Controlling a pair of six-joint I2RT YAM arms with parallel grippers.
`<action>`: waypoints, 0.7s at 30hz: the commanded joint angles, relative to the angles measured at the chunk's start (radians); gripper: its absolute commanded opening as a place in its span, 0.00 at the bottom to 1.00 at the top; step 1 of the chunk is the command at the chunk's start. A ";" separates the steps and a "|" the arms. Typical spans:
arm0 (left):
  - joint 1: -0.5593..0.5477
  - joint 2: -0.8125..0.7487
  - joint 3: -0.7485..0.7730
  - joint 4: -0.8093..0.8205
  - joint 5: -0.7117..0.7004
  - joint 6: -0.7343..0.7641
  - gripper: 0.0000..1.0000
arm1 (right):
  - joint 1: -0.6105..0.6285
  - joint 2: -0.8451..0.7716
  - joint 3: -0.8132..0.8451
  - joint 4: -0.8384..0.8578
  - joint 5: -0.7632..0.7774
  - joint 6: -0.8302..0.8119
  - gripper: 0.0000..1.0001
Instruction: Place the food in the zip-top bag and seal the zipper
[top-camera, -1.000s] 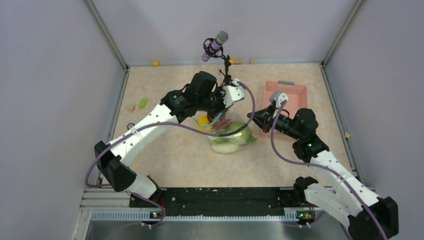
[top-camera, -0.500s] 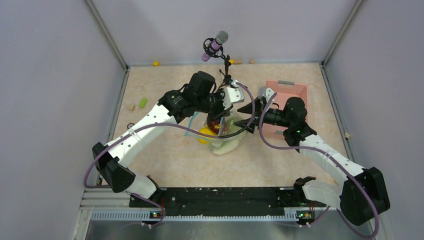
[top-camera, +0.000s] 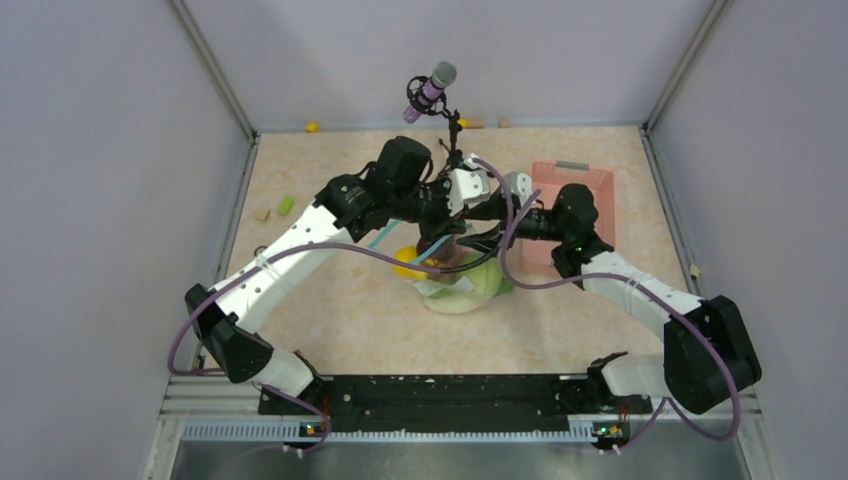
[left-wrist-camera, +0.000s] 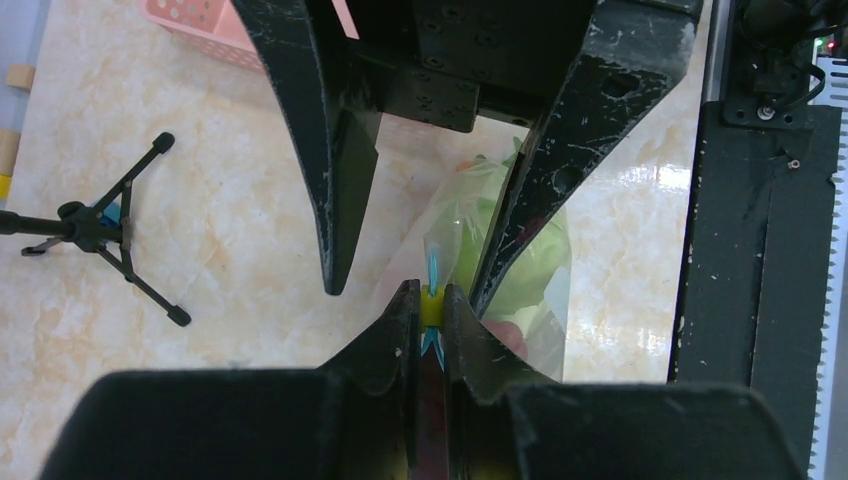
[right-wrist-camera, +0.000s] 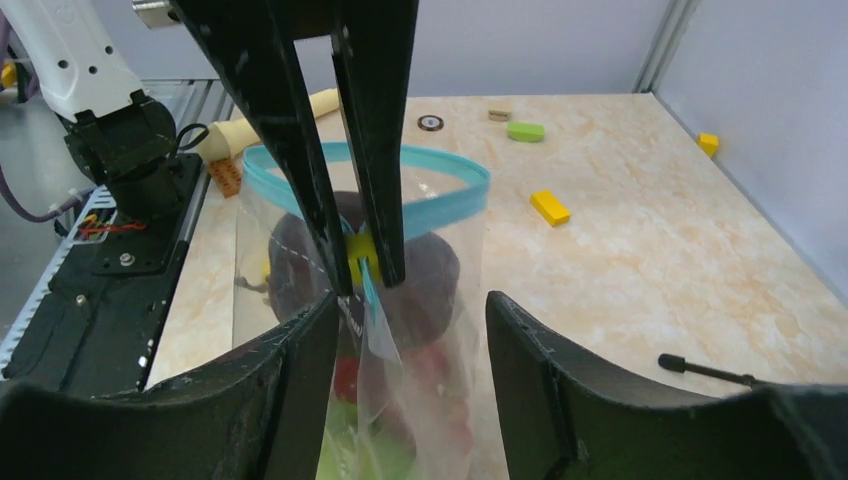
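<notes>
Zipper (right-wrist-camera: 445, 170) end pinched in left fingers (left-wrist-camera: 395, 335); right fingers (right-wrist-camera: 535, 365) spread astride bag (right-wrist-camera: 455, 240).

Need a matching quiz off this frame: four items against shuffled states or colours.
1 left gripper
2 right gripper
3 zipper
4 basket

A pink, on the table
B open, astride the bag
C shut on the zipper
D light blue, unsealed

Pairs: 1-C, 2-B, 3-D, 4-A
</notes>
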 joint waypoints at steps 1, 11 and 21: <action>-0.007 0.014 0.043 0.011 0.019 -0.010 0.00 | 0.032 0.027 0.075 0.079 -0.027 0.005 0.53; -0.010 0.007 0.034 0.018 0.011 -0.005 0.00 | 0.053 0.028 0.088 -0.016 0.011 -0.019 0.14; -0.011 0.000 0.004 0.022 -0.083 0.021 0.00 | 0.053 -0.033 0.088 -0.159 0.080 -0.111 0.00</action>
